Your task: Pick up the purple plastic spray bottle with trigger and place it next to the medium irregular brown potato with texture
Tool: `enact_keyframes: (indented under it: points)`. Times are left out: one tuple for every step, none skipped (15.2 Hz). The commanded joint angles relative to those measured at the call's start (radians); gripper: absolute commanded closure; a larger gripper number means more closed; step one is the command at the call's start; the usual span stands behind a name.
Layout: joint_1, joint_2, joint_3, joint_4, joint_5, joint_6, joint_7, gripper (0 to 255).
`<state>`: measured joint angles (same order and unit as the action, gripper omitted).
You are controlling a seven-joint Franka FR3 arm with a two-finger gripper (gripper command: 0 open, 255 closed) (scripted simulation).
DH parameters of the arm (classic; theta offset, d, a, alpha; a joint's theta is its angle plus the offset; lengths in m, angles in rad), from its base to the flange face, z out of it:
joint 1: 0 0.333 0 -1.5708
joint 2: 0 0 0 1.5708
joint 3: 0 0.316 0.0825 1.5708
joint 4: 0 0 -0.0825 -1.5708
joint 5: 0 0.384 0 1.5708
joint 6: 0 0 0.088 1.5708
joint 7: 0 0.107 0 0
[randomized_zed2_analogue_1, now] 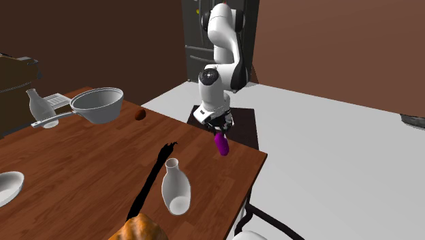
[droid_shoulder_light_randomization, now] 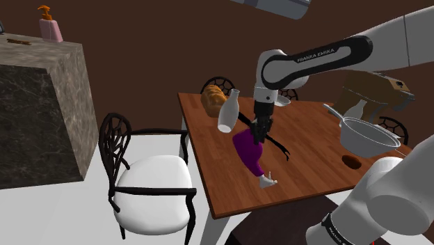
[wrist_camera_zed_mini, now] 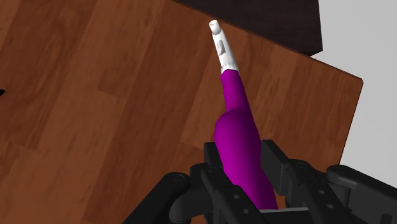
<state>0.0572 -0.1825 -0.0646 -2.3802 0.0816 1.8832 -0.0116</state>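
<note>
From the shoulder view's left: one black chair with a white seat (droid_shoulder_light_randomization: pixel 153 182) stands beside the brown wooden surface (droid_shoulder_light_randomization: pixel 313 167). On the surface are one lumpy brown bread loaf and, just beside it, one white narrow-necked bottle (droid_shoulder_light_randomization: pixel 228 111). Next, one purple spray bottle with a white trigger head (droid_shoulder_light_randomization: pixel 249 152) hangs tilted, its body clasped in the black end effector (droid_shoulder_light_randomization: pixel 258 136). One white saucepan (droid_shoulder_light_randomization: pixel 368 136) is rightmost.

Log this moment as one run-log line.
pincer: shut on purple spray bottle | bottle: tilted, near table edge | potato: beside saucepan | placement: pending
</note>
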Motion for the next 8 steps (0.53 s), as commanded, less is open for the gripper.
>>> enact_keyframes:
  points:
    - [0.000, -0.015, 0.000, 0.014, -0.002, -0.029, 0.003, 255]
    - [0.000, -0.022, 0.000, 0.022, -0.002, -0.043, 0.004, 255]
    - [-0.001, -0.028, 0.000, 0.030, -0.003, -0.058, 0.006, 255]
    - [-0.001, -0.034, 0.000, 0.038, -0.004, -0.072, 0.007, 255]
    - [-0.001, -0.039, 0.000, 0.046, -0.004, -0.086, 0.009, 255]
    - [-0.001, -0.045, 0.000, 0.055, -0.005, -0.099, 0.010, 255]
    - [-0.001, -0.050, 0.001, 0.064, -0.005, -0.113, 0.011, 255]
    - [-0.001, -0.055, 0.001, 0.073, -0.006, -0.127, 0.012, 255]
